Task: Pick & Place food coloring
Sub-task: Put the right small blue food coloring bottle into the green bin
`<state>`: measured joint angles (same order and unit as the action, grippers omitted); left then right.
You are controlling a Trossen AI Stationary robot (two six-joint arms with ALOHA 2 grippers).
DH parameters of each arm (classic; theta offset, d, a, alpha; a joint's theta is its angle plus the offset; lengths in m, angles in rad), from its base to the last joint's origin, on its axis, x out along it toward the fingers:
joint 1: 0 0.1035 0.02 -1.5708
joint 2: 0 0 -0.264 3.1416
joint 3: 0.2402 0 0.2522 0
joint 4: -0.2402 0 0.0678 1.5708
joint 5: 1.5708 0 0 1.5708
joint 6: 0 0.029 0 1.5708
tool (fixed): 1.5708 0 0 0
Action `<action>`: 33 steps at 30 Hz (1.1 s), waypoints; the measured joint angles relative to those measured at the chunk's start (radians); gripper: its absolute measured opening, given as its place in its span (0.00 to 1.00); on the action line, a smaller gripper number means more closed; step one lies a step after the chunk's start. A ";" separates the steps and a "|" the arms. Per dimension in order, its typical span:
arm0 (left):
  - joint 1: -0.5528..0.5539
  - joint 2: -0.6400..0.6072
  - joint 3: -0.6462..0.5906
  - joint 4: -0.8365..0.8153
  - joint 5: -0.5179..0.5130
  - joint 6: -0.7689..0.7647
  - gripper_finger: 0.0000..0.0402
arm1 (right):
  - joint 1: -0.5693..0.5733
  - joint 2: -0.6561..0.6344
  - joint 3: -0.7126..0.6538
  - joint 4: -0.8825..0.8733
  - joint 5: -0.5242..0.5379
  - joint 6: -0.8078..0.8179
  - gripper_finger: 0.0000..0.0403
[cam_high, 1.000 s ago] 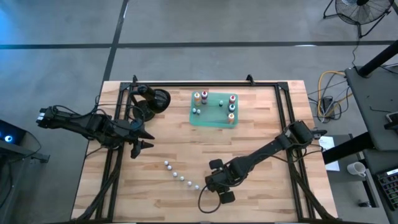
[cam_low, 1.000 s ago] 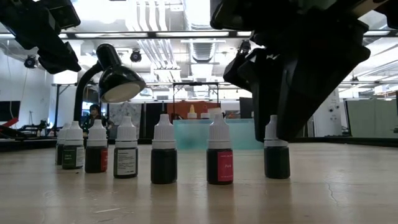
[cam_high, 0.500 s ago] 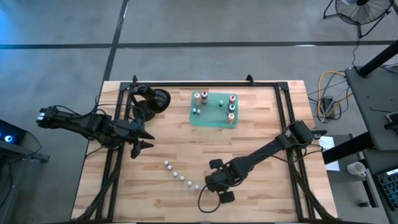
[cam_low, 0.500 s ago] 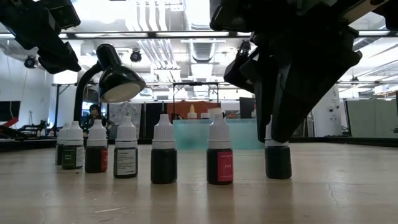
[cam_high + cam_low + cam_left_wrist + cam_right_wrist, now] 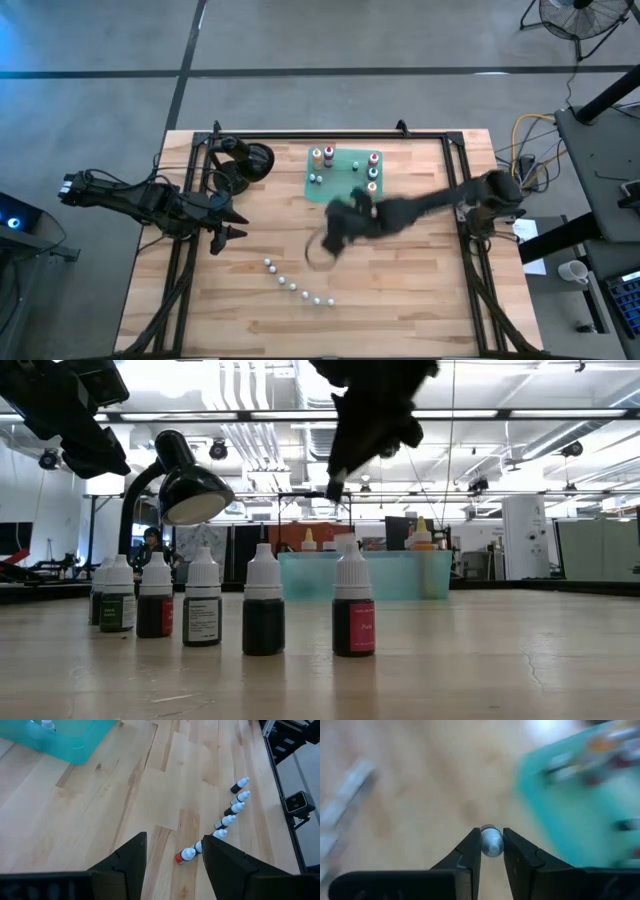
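Several small dark food coloring bottles with white caps [image 5: 297, 287] stand upright in a slanting row near the table's near edge; they also show in the low view [image 5: 263, 605] and in the left wrist view [image 5: 227, 817]. More bottles [image 5: 372, 172] stand in the translucent green tray [image 5: 340, 192] by the far edge. My right gripper [image 5: 338, 226] hangs in the air between the row and the tray, shut on one bottle. My left gripper [image 5: 226, 226] waits open at the table's left side, and in its wrist view [image 5: 172, 852] it touches nothing. My right gripper pinches a small bottle by its white round cap [image 5: 491, 841] between the two fingers [image 5: 470, 855], coming from above and pointing down. The bottle is lifted clear of the table. Its body is hidden under the cap.
A black desk lamp [image 5: 246, 160] stands at the far left, left of the tray, and shows in the low view [image 5: 186, 488]. Black frame rails [image 5: 190, 200] run along the table's left, right and far sides. Bare wood [image 5: 420, 270] lies right of the row.
My right gripper, shut on the bottle at the row's right end, has risen and swung fast toward the far edge and the tray. That bottle is lifted clear of the table; the others stay in place.
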<state>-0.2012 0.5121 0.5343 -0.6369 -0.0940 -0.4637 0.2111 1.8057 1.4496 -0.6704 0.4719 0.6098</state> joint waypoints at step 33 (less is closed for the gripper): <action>0.000 0.001 0.000 0.000 0.000 -0.072 0.41 | -0.462 0.436 0.390 -0.176 -0.287 0.018 0.15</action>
<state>-0.2011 0.5133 0.5343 -0.6365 -0.0937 -0.5358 -0.2510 2.2416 1.8393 -0.8463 0.1853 0.6273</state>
